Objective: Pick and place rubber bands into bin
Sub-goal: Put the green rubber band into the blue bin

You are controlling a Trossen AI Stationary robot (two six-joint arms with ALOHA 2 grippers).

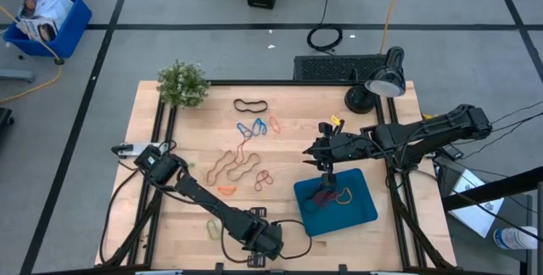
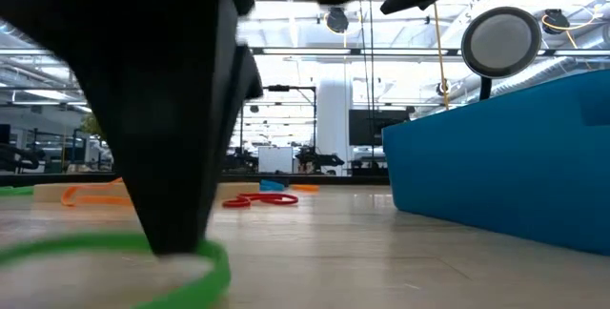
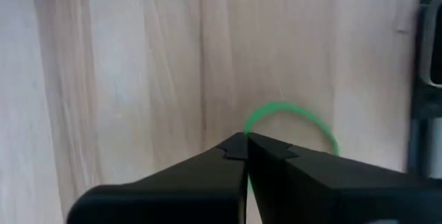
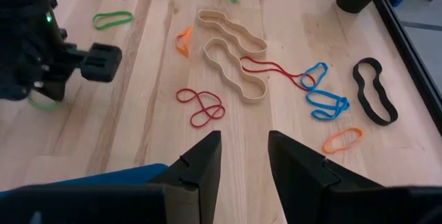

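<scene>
Wooden boards make up the table (image 1: 187, 216), with grey floor around it and a small potted plant (image 1: 182, 82) at its far left corner. Taking the teal bin (image 1: 361, 211) as the landmark: well to its left, near the front edge, the left gripper (image 3: 246, 143) points down at the wood with its jaws together, clamped on a green rubber band (image 3: 304, 115) whose loop lies flat on the table beyond the fingertips. Another green band (image 1: 212, 227) lies just left of that gripper. Farther back and left of the bin lie the loose rubber bands (image 4: 231, 51): two long tan loops, a small orange one, a red one nearest the bin, blue ones, and a black loop (image 1: 250, 105) farthest back. Inside the bin lie a few bands already, dark red and tan. Directly behind the bin's far edge, the right gripper (image 4: 244, 158) hangs above the table, jaws apart and holding nothing. Behind the bin's right side stands a black desk lamp (image 1: 383, 80).
</scene>
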